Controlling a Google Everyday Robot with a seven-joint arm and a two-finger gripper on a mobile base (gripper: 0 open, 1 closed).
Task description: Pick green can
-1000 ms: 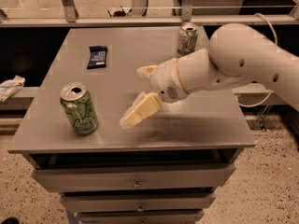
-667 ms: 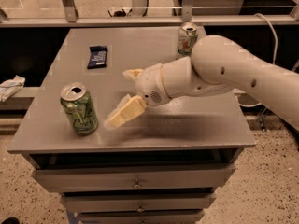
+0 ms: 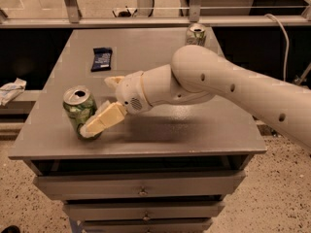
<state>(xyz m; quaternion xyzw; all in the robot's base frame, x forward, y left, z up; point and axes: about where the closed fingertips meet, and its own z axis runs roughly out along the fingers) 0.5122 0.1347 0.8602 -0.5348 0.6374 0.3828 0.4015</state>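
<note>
hand (image 3: 100,106) at front-left of desk (image 3: 194,130), fingers spread by green can (image 3: 77,111) | near finger (image 3: 104,120) covered can's lower right | far finger (image 3: 114,80) partly behind wrist (image 3: 133,98) | arm (image 3: 233,89) cut by right edge | rear can (image 3: 196,33) base behind arm | packet (image 3: 101,58) print unreadable | drawers (image 3: 141,186) cut at bottom

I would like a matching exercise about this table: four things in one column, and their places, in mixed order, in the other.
1 green can
2 silver can
3 dark packet
4 gripper

A at the far edge of the table
B lying flat, left of the arm
C standing near the front left corner
D open, right beside the green can

Pairs: 1-C, 2-A, 3-B, 4-D
</note>
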